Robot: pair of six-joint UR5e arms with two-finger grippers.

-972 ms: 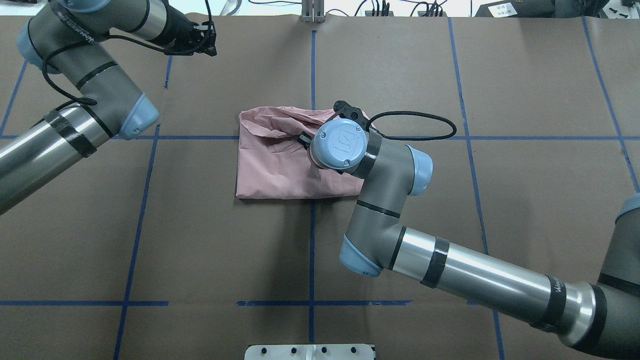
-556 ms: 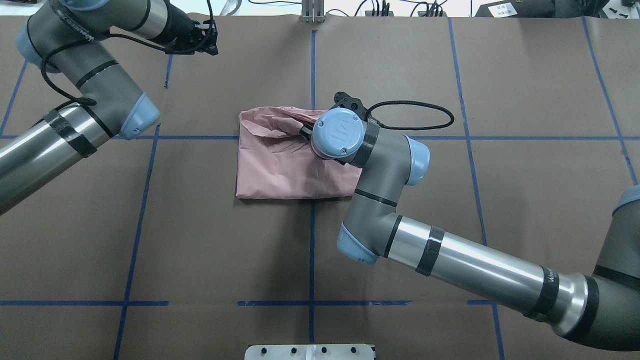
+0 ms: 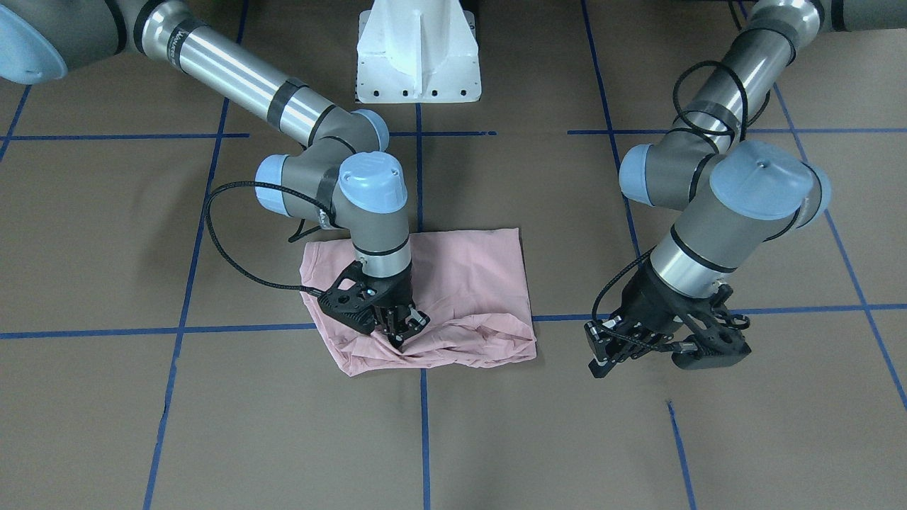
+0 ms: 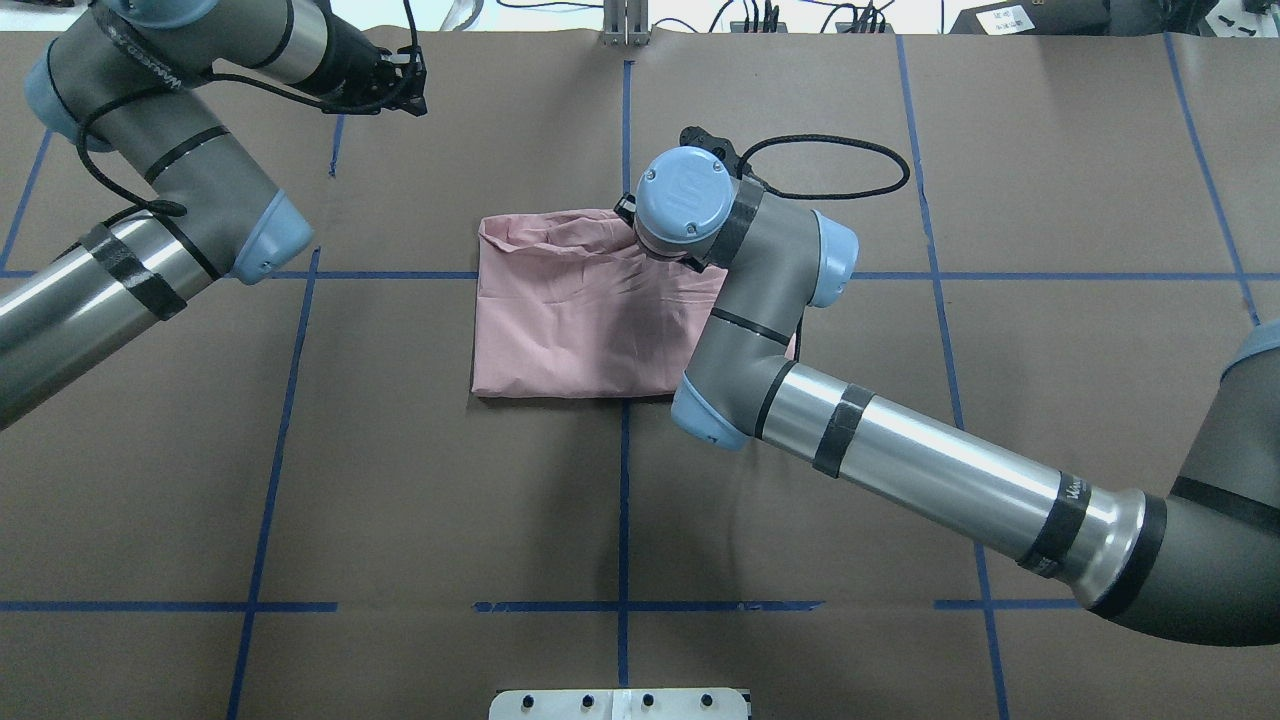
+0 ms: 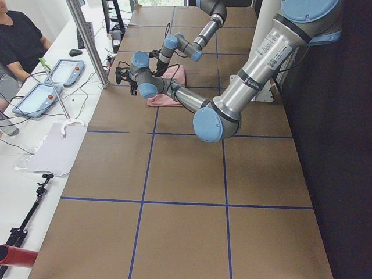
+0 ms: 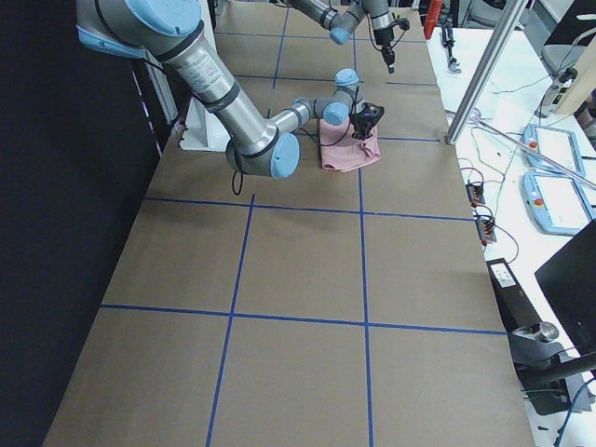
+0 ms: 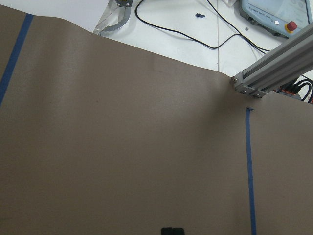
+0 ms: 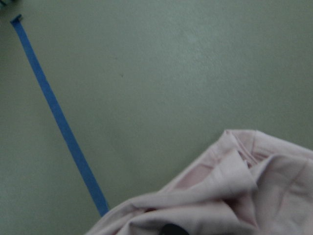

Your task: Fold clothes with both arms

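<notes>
Nearest the robot stands the white pedestal base [image 4: 620, 703], and from that side the right arm [image 4: 900, 465] reaches forward and inward over the brown table [image 4: 400, 480]. In the middle of the table lies the pale pink T-shirt [image 4: 560, 330], folded to a rough rectangle with a plain side up, over the crossing of two blue tape lines [image 4: 623, 500]. Its near edge lies flat and straight; its far edge is rumpled into ridges. At that far edge the right gripper [image 3: 401, 331] points down, its fingers clenched on a pinch of the bunched cloth. Farther off, near the table's far edge, the left arm [image 4: 150, 230] ends in the left gripper [image 3: 599, 350], shut and grasping nothing, above bare table well apart from the shirt
</notes>
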